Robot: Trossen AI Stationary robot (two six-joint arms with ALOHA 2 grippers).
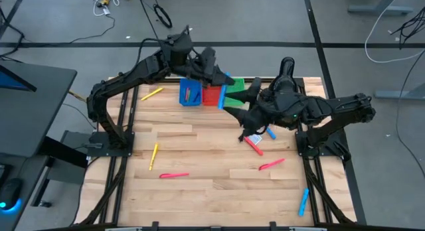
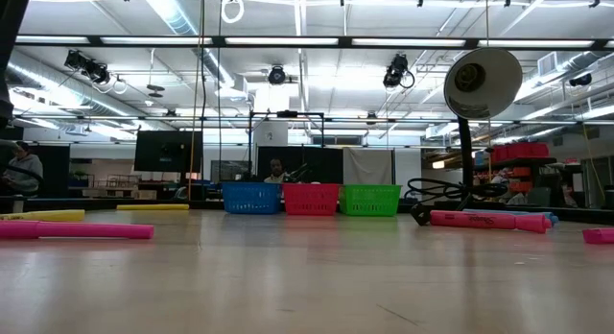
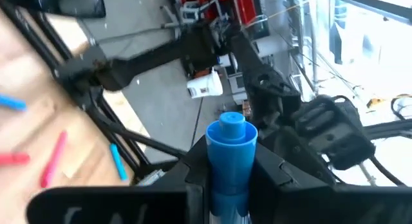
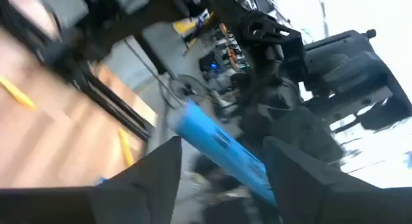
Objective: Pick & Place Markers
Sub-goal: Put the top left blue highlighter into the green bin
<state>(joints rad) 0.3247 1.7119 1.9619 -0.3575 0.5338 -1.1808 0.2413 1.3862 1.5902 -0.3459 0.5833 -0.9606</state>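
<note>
The wooden table (image 1: 212, 191) sits on a grey lab floor, with the blue bin (image 1: 190, 93), red bin (image 1: 211, 95) and green bin (image 1: 234, 90) in a row at the upper centre of the high view. Both arms meet just above those bins.

I read this as a mid-air handover of 1 blue marker (image 3: 232, 153). My left gripper (image 3: 232, 172) is clamped on it, cap end sticking up between the fingers. My right gripper (image 4: 222, 150) stands open around the same marker, with the barrel slanting across the jaw.

To do it well, I'd pull the right arm straight back without brushing the barrel, then carry the marker to the blue bin, which lies just to the lower left of the left gripper in the high view.

Loose markers lie across the lower half, including a pink marker (image 1: 174, 175) and a yellow marker (image 1: 155, 156).
</note>
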